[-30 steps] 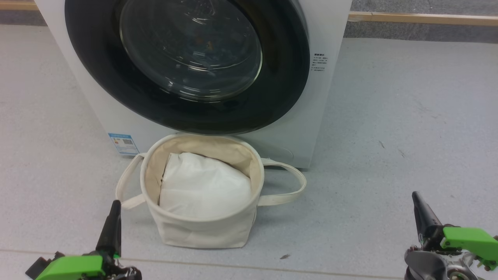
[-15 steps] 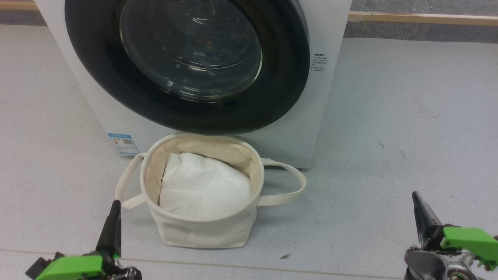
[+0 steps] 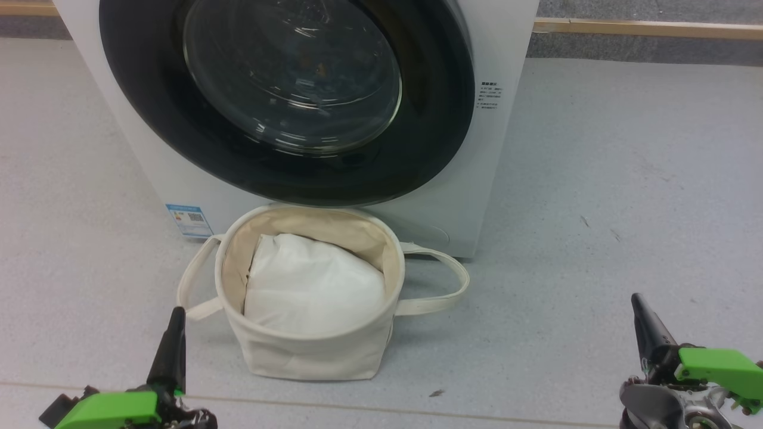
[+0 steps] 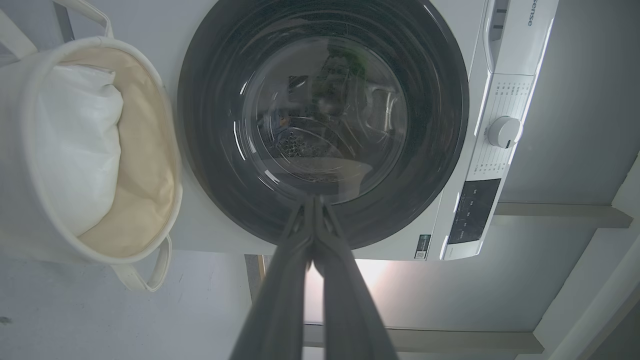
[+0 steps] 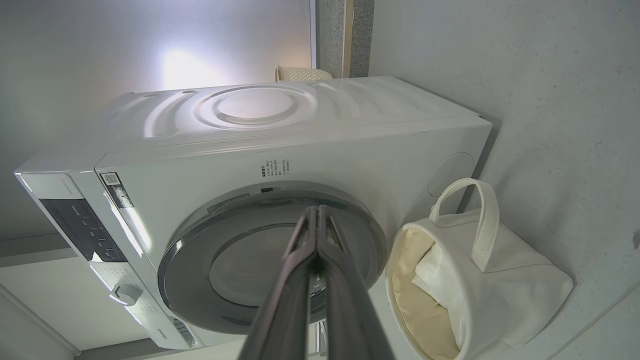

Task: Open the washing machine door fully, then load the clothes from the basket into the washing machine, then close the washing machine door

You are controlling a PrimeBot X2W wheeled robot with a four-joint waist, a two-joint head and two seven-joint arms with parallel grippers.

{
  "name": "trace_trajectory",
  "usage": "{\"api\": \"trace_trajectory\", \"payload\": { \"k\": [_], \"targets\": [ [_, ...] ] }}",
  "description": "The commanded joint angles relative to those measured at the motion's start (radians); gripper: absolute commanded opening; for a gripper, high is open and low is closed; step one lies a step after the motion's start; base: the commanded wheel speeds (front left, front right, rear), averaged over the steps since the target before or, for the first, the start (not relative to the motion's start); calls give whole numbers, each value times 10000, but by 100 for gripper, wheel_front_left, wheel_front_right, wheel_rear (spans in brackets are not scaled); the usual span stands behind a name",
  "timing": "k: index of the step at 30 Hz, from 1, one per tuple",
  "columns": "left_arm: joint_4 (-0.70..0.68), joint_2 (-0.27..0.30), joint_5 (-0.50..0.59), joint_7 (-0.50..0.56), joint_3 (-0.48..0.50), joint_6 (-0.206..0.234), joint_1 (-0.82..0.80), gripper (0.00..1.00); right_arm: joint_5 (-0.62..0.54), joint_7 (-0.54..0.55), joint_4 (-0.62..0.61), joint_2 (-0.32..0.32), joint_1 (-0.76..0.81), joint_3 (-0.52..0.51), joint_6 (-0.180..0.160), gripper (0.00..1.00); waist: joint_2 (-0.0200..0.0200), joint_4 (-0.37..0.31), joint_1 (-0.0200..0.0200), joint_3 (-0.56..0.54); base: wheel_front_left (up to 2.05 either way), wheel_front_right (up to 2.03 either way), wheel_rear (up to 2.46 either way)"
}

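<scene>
2 closed and empty, left end effector (image 3: 177, 312) and right end effector (image 3: 636, 299) flank the upright, mouth-up basket (image 3: 310, 357).

floor (image 3: 626, 179): grey, speckled | on it: washing machine (image 3: 503, 42), basket (image 3: 310, 357) just before

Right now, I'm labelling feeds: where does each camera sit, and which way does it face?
Head view: on the head, facing forward-down at the basket before the washing machine door; left gripper and right gripper at bottom corners.
Left wrist view: on that wrist, along shut fingers, at the door.
Right wrist view: on that wrist, along shut fingers, at the door, rolled sideways.
Shared: all show door and basket.
</scene>
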Motion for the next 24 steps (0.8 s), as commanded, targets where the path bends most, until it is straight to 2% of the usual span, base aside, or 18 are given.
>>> {"api": "trace_trajectory", "payload": {
  "k": [1,24],
  "targets": [
    [-390,58,-37,83,338,-71,-238,0,52,79,-374,-37,-145,187,2,0,0,0,0,0,0,0,0],
    [-390,58,-38,82,337,-71,-238,0,53,79,-374,-37,-145,188,2,0,0,0,0,0,0,0,0]
  ]
}}
